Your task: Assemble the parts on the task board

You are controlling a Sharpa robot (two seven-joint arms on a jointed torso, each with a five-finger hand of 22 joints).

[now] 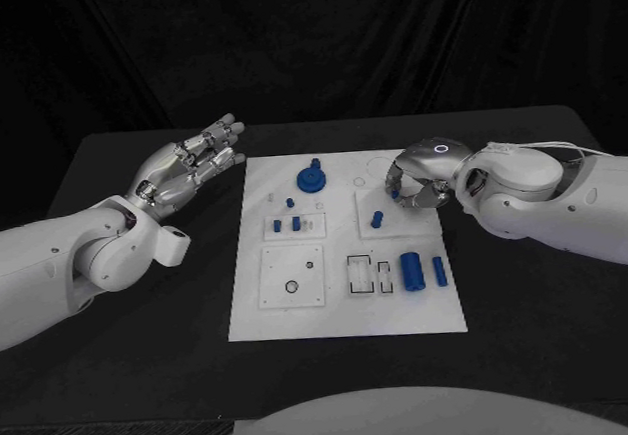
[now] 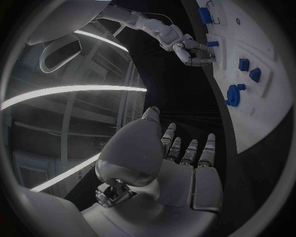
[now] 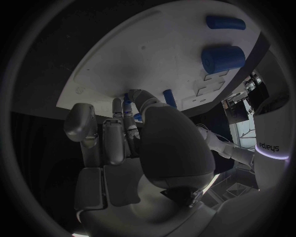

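In the head view, the task board (image 1: 343, 306), a smooth white rectangular plate with shallow square and slotted recesses, lies at the centre of the matt black table (image 1: 152, 379). A blue gear-shaped part (image 1: 310, 179) stands near the board's upper middle. Two small blue blocks (image 1: 287, 223) sit in a recess left of centre, a short blue peg (image 1: 376, 217) lies right of centre, and a thick blue cylinder (image 1: 412, 270) lies beside a thinner blue cylinder (image 1: 439, 271) at the lower right. Dark curtain fills the top of the frame. The left hand (image 1: 192, 166) hovers at the upper left, just off the board's left edge, fingers spread and holding nothing. The right hand (image 1: 419, 178) is over the board's upper right, fingers curled downward; whether they hold anything I cannot tell.

In the left wrist view, the left hand (image 2: 185, 163) shows a flat silver palm with straight, parted fingers; the board (image 2: 271, 98) curves along the right edge.

In the right wrist view, the right hand (image 3: 132, 143) reaches its curled fingers to the board (image 3: 142, 64), near the peg (image 3: 169, 98).
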